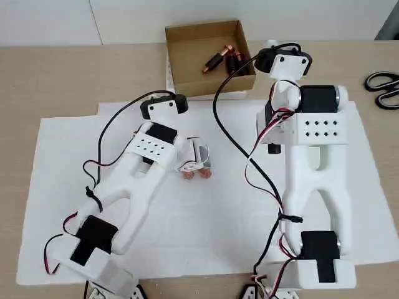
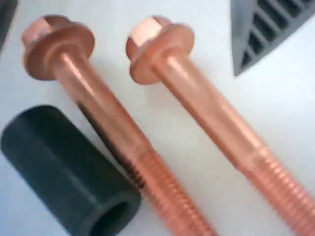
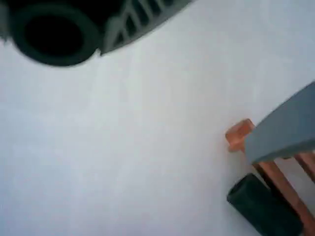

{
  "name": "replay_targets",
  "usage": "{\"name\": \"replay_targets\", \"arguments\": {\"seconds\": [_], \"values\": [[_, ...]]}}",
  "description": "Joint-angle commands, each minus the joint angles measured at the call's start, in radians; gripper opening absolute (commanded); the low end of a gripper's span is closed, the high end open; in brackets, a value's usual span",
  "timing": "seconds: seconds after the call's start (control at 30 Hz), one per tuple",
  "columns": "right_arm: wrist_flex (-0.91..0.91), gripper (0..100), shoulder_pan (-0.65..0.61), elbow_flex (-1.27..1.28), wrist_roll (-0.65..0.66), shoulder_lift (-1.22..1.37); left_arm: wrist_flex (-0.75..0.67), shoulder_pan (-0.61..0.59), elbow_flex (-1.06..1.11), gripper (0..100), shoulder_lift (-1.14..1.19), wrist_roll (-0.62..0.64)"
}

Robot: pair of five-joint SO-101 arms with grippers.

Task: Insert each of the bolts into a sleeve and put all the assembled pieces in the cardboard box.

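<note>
**Left gripper open over two bolts; right gripper holds a sleeve**

The white sheet (image 1: 206, 237) covers most of the table (image 1: 62, 81); its left, right and far edges stop short of the table's edges, so bare wood runs round it; the arms stand at the near edge, one on each side, and the stretch of sheet between them lies open, crossed only by a black cable (image 1: 219, 118) that runs from the far right arm towards the near edge; a pair of scissors (image 1: 383, 87) lies at the far right edge, well apart from everything.

The cardboard box (image 1: 187, 53) sits at the far middle, just past the sheet's far edge; its left half shows bare floor, and the assembled pieces (image 1: 218, 59), copper bolts in dark sleeves, lie in its right half near the right wall.

The two bolts (image 2: 113, 128) lie side by side on the sheet, right of the left arm, with a loose sleeve (image 2: 69, 172) just beside one of them; the left gripper (image 1: 198, 156) hangs over them, fingers spread wide, holding nothing.

The right gripper (image 3: 88, 24) is closed down on a sleeve (image 3: 49, 34), seen end-on against its ribbed finger (image 3: 138, 17); it hovers above the sheet, right of the bolts.
</note>
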Motion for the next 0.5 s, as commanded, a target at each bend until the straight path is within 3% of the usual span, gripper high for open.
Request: {"name": "replay_targets", "arguments": {"seconds": [0.0,0.47], "values": [[-0.012,0.4,0.008,-0.005,0.011,-0.045,-0.008,-0.012,-0.042,29,-0.005,0.006],[-0.01,0.4,0.008,-0.005,0.011,-0.045,-0.077,-0.038,0.028,29,-0.005,0.006]]}}
